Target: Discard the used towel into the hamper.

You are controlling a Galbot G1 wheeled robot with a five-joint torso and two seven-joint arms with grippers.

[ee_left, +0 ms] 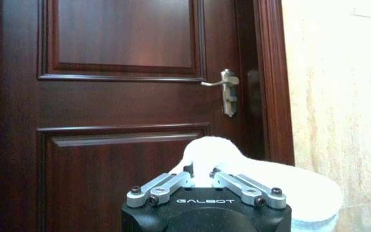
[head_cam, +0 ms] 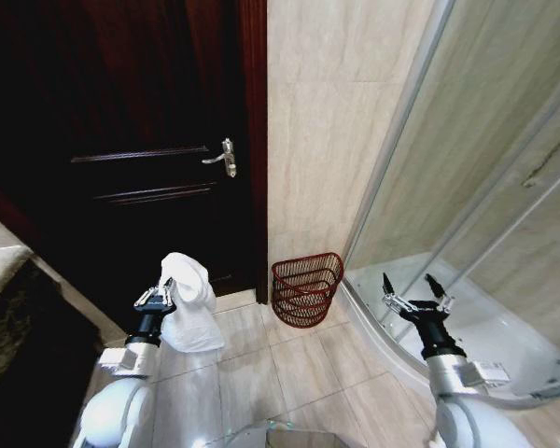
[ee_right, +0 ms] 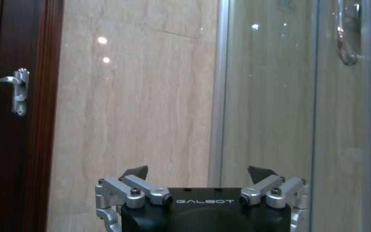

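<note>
A white towel (head_cam: 189, 303) hangs in folds from my left gripper (head_cam: 161, 292), which is shut on it and held up in front of the dark door. In the left wrist view the towel (ee_left: 263, 181) bulges out past the closed fingers (ee_left: 166, 186). The hamper (head_cam: 305, 288), a reddish-brown wire basket, stands on the floor against the beige wall, to the right of the towel and farther away. My right gripper (head_cam: 411, 286) is open and holds nothing, raised beside the shower enclosure; in its wrist view the right gripper (ee_right: 198, 171) faces the wall with its jaws spread.
A dark wooden door (head_cam: 140, 140) with a metal lever handle (head_cam: 224, 157) fills the left. A curved glass shower enclosure (head_cam: 476, 187) with a raised white base (head_cam: 373, 317) stands at the right. Beige tiled floor (head_cam: 289, 373) lies open between me and the hamper.
</note>
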